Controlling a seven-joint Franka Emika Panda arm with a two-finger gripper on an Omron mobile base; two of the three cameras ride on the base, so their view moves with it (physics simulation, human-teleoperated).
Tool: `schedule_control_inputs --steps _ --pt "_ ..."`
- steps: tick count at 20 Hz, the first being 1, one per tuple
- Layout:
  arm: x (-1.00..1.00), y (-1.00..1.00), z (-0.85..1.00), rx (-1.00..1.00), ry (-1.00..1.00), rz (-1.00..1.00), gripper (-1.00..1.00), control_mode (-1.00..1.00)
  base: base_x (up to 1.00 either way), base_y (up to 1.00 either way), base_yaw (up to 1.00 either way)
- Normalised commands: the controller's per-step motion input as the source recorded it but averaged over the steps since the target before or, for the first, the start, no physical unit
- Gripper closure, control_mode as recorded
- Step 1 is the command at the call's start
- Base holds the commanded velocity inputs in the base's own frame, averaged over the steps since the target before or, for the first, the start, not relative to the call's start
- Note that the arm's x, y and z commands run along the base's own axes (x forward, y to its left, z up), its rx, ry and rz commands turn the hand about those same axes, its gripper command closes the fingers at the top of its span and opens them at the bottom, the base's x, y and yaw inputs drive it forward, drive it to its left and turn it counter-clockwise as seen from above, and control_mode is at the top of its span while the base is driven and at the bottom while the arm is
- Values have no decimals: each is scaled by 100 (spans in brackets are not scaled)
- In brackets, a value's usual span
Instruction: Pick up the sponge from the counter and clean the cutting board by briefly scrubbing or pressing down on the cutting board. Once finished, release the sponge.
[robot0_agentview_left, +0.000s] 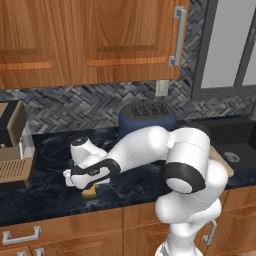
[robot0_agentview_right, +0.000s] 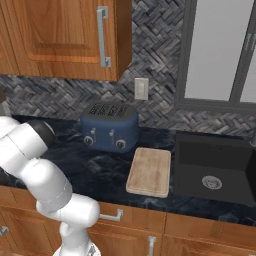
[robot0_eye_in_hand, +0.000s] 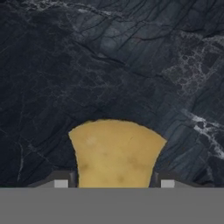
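While bent low over the counter (robot0_agentview_left: 50, 195), gripper (robot0_agentview_left: 89, 189) set down on the sponge (robot0_agentview_left: 90, 192), 2 fingertips (robot0_eye_in_hand: 61, 183) pressed against its pinched sides, jaws narrowed around it. Yellow block lying on dark marble near the front edge, left of the blue toaster (robot0_agentview_right: 110, 127). Cutting board (robot0_agentview_right: 149, 171) flat between toaster and black sink (robot0_agentview_right: 215, 167), well apart from the sponge. Behind: herringbone backsplash (robot0_agentview_right: 60, 92), wooden cabinets (robot0_agentview_left: 90, 37), wall outlet (robot0_agentview_right: 141, 89), coffee machine (robot0_agentview_left: 14, 145) at far left.

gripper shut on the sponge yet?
Shut on it: in the hand view both fingertips sit against the sponge's sides.
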Motion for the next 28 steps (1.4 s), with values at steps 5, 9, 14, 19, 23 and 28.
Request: schedule_control_inputs --steps 5,9,14,19,23,28 --pt "0 -1 -5 0 0 0 100 -100 0 0 0" --pt "-3 -6 0 0 0 0 100 -100 0 0 0" --pt "-14 -17 15 1 -4 0 100 -100 0 0 0" --pt "-30 -56 29 5 -2 0 100 -100 0 0 0" --pt "-15 -75 28 5 -1 0 100 -100 0 0 0" --pt "-1 -94 22 4 -1 -1 100 -100 0 0 0"
